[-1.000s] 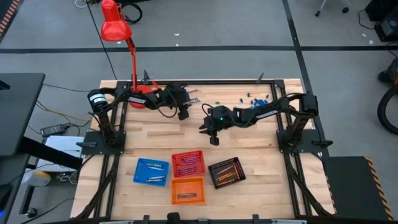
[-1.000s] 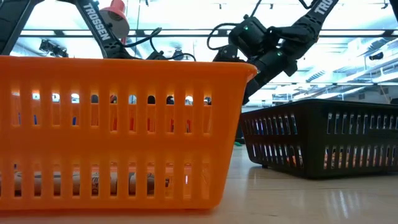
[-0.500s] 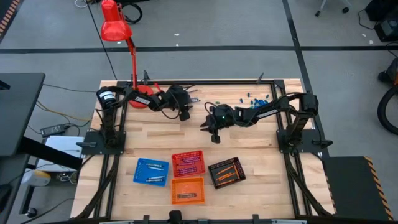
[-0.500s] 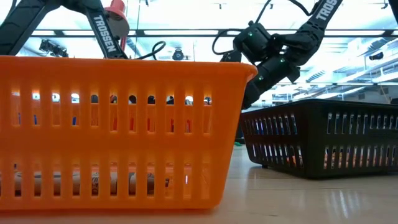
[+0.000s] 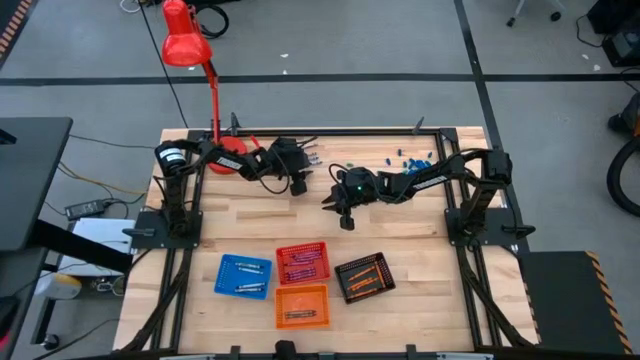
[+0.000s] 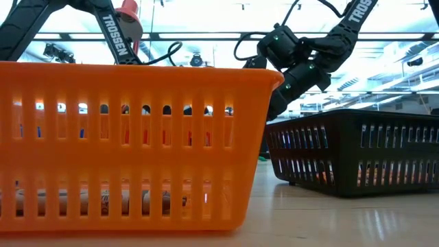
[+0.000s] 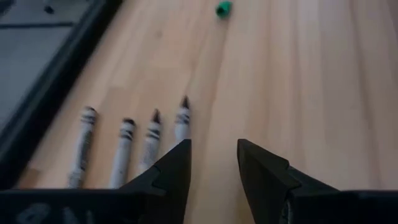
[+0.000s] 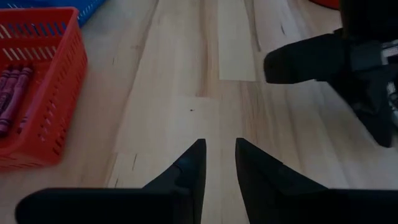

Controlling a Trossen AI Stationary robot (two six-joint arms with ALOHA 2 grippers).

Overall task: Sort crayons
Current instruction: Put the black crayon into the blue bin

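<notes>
Mostly sorted: crayons lying in four baskets near the front bench edge, four grey ones beside the released, empty left hand, right hand seemingly empty too.

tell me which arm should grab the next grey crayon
Left. Its hand is open and empty, right beside the four grey crayons near the table's back edge. The right hand points at bare wood by the red basket.
</notes>
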